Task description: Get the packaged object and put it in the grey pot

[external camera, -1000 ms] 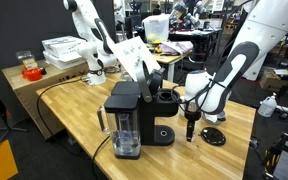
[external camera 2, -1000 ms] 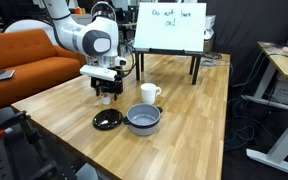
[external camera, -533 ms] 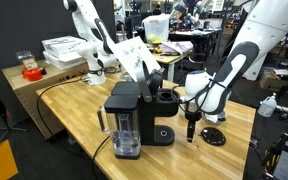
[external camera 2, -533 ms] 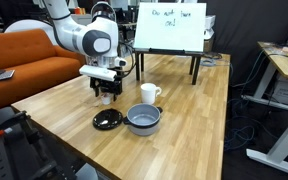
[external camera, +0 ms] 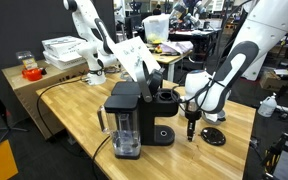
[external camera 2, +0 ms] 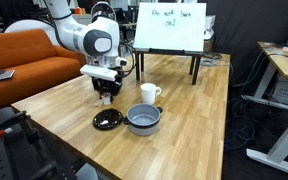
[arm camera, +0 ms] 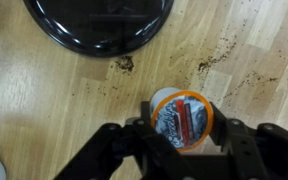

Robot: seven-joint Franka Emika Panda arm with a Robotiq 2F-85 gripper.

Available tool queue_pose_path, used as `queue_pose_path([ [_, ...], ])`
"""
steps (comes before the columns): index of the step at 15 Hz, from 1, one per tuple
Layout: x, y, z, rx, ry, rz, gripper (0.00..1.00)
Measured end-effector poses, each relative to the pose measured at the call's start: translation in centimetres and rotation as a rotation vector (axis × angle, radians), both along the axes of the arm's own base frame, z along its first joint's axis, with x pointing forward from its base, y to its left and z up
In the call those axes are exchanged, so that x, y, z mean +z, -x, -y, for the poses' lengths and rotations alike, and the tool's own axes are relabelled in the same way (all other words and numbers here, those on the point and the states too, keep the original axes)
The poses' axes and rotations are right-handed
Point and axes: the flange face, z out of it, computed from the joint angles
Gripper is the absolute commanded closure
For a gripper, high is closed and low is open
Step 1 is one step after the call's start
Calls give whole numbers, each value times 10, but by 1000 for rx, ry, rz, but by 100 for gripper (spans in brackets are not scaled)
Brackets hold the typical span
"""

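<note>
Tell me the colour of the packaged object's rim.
Orange, around a dark lid with red print on the packaged object; clearest in the wrist view.

White arm (external camera 2: 62, 28) — black pincer (external camera 2: 106, 97)

Noted on table (external camera 2: 184, 135): pot (external camera 2: 142, 120) just beside disc (external camera 2: 107, 119), cup (external camera 2: 148, 94) behind pot. In wrist view, packet (arm camera: 181, 118) between gripper (arm camera: 181, 140) fingers, near disc, apart from it.
</note>
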Motion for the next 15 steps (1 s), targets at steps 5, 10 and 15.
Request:
queue_pose_path([
  [5, 4, -2, 1, -1, 1, 4, 75],
  [10, 19, -10, 9, -11, 10, 27, 75],
  [15, 45, -18, 35, -44, 41, 47, 75],
])
